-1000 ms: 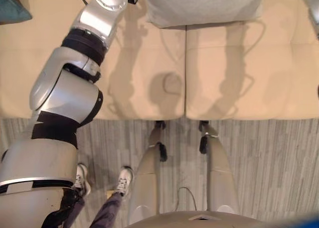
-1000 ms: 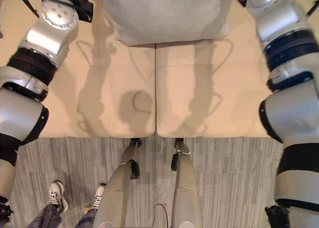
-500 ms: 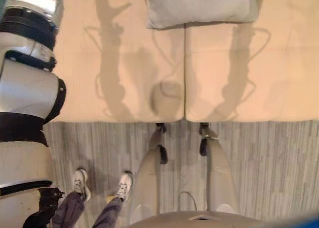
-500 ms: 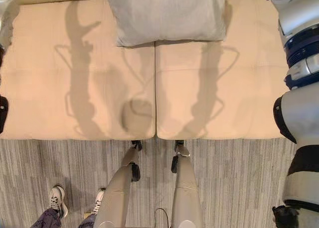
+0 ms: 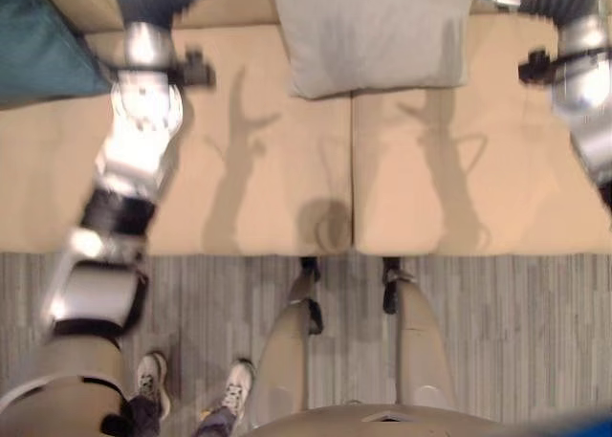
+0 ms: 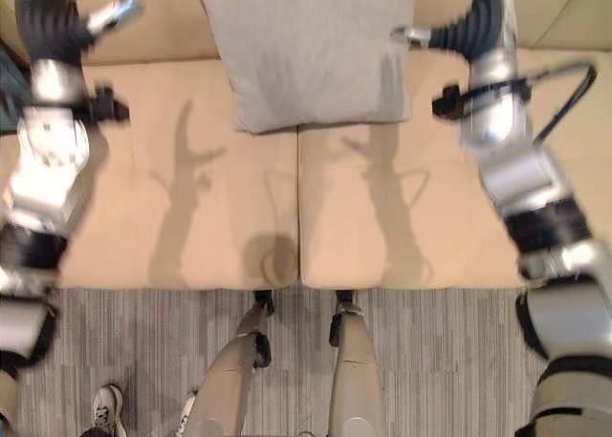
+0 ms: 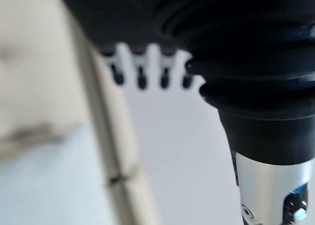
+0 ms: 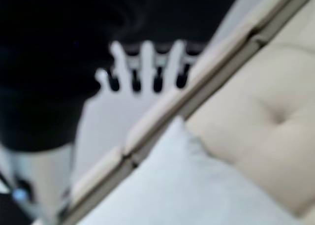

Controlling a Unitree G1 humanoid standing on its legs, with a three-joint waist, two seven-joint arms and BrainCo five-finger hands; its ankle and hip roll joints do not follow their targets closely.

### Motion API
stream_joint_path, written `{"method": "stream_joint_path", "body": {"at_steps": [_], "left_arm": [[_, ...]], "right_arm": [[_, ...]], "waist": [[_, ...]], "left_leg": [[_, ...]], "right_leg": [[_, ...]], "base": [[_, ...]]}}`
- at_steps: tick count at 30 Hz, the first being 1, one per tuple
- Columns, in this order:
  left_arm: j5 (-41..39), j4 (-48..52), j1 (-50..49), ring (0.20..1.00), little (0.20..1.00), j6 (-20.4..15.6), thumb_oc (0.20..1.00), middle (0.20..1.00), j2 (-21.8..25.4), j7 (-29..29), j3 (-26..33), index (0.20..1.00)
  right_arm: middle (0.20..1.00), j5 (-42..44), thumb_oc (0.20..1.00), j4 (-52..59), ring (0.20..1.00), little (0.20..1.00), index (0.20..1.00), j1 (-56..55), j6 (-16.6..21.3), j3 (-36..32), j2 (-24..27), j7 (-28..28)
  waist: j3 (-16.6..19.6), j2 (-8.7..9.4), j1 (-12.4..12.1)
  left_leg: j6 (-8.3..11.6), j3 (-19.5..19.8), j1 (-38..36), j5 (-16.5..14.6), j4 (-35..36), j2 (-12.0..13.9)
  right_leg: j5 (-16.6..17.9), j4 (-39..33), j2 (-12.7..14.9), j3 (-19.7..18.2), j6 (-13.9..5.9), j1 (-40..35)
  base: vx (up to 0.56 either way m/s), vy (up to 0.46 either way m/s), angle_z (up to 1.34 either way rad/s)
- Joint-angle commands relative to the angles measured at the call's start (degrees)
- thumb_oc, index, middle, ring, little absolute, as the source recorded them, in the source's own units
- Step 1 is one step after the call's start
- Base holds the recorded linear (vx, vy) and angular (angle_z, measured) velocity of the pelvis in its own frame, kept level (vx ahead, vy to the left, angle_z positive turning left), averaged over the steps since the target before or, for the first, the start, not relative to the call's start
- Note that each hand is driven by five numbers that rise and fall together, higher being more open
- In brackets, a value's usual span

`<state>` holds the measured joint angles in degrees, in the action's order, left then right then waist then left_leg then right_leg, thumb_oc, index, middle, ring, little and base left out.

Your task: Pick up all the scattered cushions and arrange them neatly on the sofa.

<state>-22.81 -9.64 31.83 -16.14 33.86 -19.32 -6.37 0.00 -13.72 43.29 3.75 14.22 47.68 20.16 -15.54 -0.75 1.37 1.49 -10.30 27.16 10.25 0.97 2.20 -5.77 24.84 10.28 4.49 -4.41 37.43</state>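
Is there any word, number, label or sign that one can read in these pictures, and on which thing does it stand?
None: no readable text in any view.
The plain grey fabric cushion bears no print or label.
The beige upholstered sofa bears none.
The dark teal cushion shows none.

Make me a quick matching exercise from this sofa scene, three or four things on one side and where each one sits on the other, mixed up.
Things:
1. grey cushion
2. teal cushion
3. left hand
4. person's shoes

Places:
A. on the floor beside the robot
B. sofa's far left end
C. raised near the backrest, holding nothing
D. middle of the sofa, across the seat seam

Pairs: 1-D, 2-B, 3-C, 4-A
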Motion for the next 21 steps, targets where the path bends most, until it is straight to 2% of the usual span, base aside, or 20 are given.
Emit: {"method": "stream_joint_path", "body": {"at_steps": [1, 4, 8, 11, 14, 21], "left_arm": [[4.81, -4.08, -8.23, 1.0, 1.0, 1.49, 1.0, 1.0, -2.38, 3.67, 0.92, 1.0], [6.81, -7.62, -19.98, 1.0, 1.0, 4.12, 1.0, 1.0, -7.61, 6.3, 4.37, 1.0], [14.42, -15.63, -28.94, 1.0, 1.0, 7.36, 1.0, 1.0, -9.22, 9.03, 5.68, 1.0], [20.36, -26.54, -33.85, 1.0, 1.0, 9.67, 1.0, 1.0, -10.67, 11.56, 5.62, 1.0], [22.44, -32.4, -35.16, 1.0, 1.0, 10.0, 1.0, 1.0, -11.51, 11.66, 5.13, 1.0], [26.01, -49.9, -35.76, 1.0, 1.0, 12.03, 1.0, 1.0, -14.04, 11.55, 4.69, 1.0]], "right_arm": [[1.0, -4.34, 1.0, -1.65, 1.0, 1.0, 1.0, -10.24, 2.39, -3.1, -4.72, -3.8], [1.0, -6.53, 1.0, 0.51, 1.0, 1.0, 1.0, -21.3, 2.76, -6.05, -9.44, -7.55], [1.0, -9.79, 1.0, -1.58, 1.0, 1.0, 1.0, -31.66, 2.77, -6.77, -12.32, -11.6], [1.0, -13.39, 1.0, -7.72, 1.0, 1.0, 1.0, -38.69, 2.15, -5.11, -14.0, -15.07], [1.0, -14.08, 1.0, -11.75, 1.0, 1.0, 1.0, -41.05, 2.15, -4.56, -15.05, -15.72], [1.0, -13.97, 1.0, -30.46, 1.0, 1.0, 1.0, -45.14, 0.93, -4.12, -20.12, -15.42]], "waist": [[8.37, 3.13, 0.17], [8.83, 2.99, 0.14], [9.89, 2.8, 0.57], [11.49, 2.65, 1.41], [12.07, 2.65, 1.9], [14.56, 3.03, 3.31]], "left_leg": [[5.23, -1.7, -8.12, -6.0, -1.05, 2.26], [5.1, -1.73, -12.44, -6.38, -0.33, 2.68], [4.99, -2.18, -16.99, -6.61, 0.41, 3.41], [4.67, -2.58, -20.43, -7.11, 0.91, 3.68], [4.67, -2.85, -22.07, -7.53, 1.09, 3.85], [4.77, -4.32, -26.43, -8.01, 2.39, 4.41]], "right_leg": [[11.87, -26.66, 1.94, 3.59, -6.46, -17.71], [10.83, -26.6, 1.62, 4.37, -6.38, -21.94], [9.97, -26.53, 1.3, 5.0, -6.23, -26.2], [9.41, -26.47, 0.69, 4.85, -5.96, -29.15], [9.08, -26.38, 0.53, 4.57, -5.96, -30.37], [8.01, -26.48, -0.3, 3.95, -5.76, -33.98]], "base": [[0.08, -0.053, 0.07], [0.07, -0.031, 0.1], [0.02, -0.009, 0.02], [-0.02, 0.014, -0.05], [-0.03, 0.016, -0.06], [-0.01, -0.005, -0.12]]}}
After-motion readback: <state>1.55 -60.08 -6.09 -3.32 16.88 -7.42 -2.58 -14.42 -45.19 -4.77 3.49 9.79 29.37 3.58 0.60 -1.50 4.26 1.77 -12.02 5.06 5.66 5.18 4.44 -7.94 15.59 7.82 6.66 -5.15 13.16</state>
